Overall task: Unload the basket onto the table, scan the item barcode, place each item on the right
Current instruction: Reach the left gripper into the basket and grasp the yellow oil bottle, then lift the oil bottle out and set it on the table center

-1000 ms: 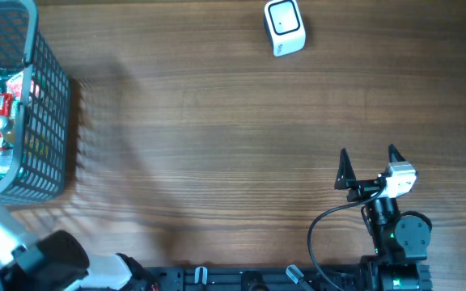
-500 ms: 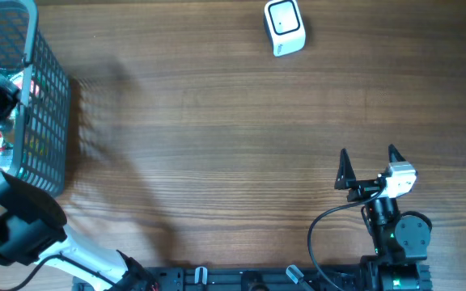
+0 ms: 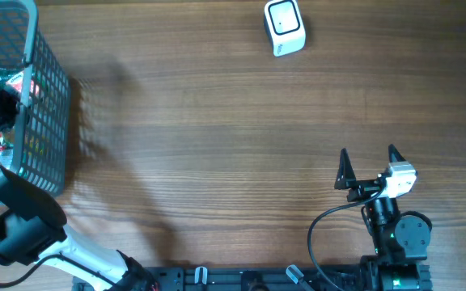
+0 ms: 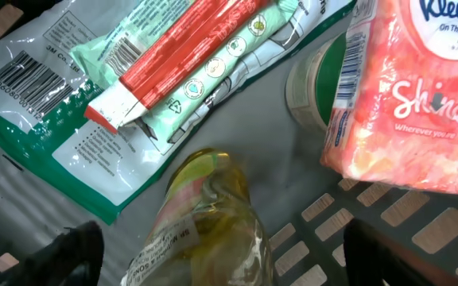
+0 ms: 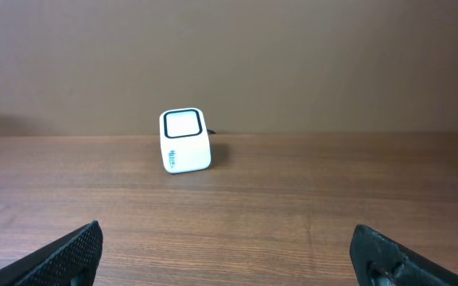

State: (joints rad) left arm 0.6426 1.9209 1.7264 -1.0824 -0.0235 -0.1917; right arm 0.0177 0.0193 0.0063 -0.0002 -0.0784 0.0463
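Picking looks to be the step in hand: the left gripper (image 4: 221,238) is hanging in the basket (image 3: 48,121), fingers spread wide, straddling a crinkly clear packet (image 4: 209,214) whose label is ending in "SONS". Beyond the fingertips a 3M pack (image 4: 46,111) is showing its barcode; beyond the right finger, a Kleenex "Shine" pack (image 4: 408,95). Next comes closing, lifting and presenting a barcode to the scanner (image 5: 185,141), sitting well ahead of the right gripper (image 5: 225,234), which is also gaping wide.
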